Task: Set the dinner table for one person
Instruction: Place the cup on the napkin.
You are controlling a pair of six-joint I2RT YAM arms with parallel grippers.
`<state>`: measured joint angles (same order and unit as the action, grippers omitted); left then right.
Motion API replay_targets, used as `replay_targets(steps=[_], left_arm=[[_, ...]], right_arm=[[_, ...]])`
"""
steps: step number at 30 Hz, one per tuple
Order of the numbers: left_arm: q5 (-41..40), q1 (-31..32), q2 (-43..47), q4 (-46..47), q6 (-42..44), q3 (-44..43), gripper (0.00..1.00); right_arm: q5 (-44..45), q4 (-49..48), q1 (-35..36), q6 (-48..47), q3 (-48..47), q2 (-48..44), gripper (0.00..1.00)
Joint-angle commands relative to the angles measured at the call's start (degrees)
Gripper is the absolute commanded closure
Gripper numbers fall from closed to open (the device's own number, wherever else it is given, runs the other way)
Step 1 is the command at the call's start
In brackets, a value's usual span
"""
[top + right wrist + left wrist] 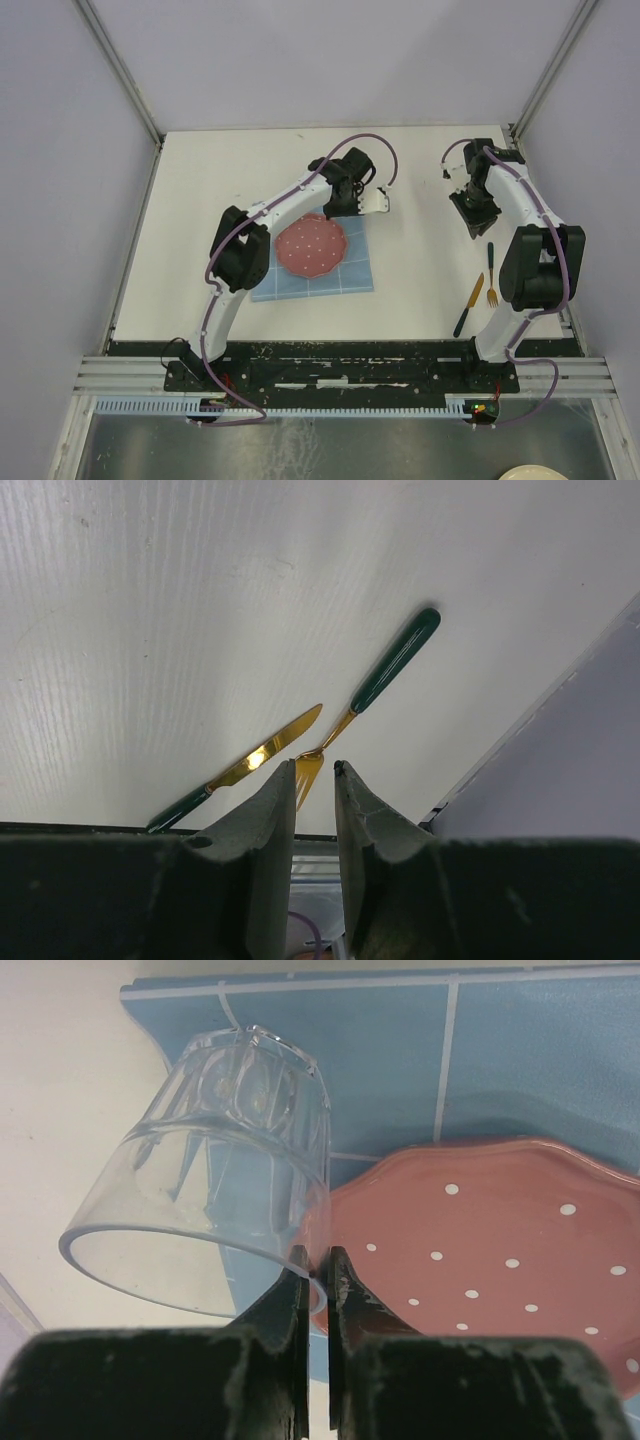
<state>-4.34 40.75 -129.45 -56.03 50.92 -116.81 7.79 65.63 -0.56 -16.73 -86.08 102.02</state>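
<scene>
**Clerk:** Start with the largest item.

**Inspector:** The table [200,220] is white and matte. It lies under both end effectors and carries every item listed here.

**Clerk:** Next?

**Inspector:** A blue grid placemat [300,285] lies flat on the table. It runs from under the left end effector [315,1260] back toward the arm bases. A pink plate [312,247] with white dots sits on the placemat, just on the base side of that end effector. In the left wrist view the plate is to the right of the fingers [290,1285].

**Clerk:** What is the state of the left end effector?

**Inspector:** It is pinching the rim of a clear glass [210,1160], with the glass wall caught between the two fingertips. The glass tilts away from the fingers, its mouth toward the wrist camera and its base toward the far corner of the placemat. I cannot tell whether the glass touches the placemat.

**Clerk:** And the right end effector [315,770]?

**Inspector:** Its fingers stand slightly apart with a narrow gap between them, and nothing is held. It hangs over bare table, well to the right of the left end effector.

**Clerk:** What about the smaller items?

**Inspector:** A knife [240,770] and a fork [365,695], both gold with dark green handles, lie on the table. They are on the base side of the right end effector and well apart from it. In the right wrist view the fork's tines show past the finger gap and its handle points away. The knife lies to the left of the fork, its tip near the fork's neck and just apart from it.
</scene>
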Motion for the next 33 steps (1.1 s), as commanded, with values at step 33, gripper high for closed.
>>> replay_targets(steps=[33], left_arm=[[-6.87,0.46,4.38,14.66,-9.20,-1.26,0.55]], right_arm=[[-2.33,-0.38,-0.50,1.22,0.50,-3.17,0.69]])
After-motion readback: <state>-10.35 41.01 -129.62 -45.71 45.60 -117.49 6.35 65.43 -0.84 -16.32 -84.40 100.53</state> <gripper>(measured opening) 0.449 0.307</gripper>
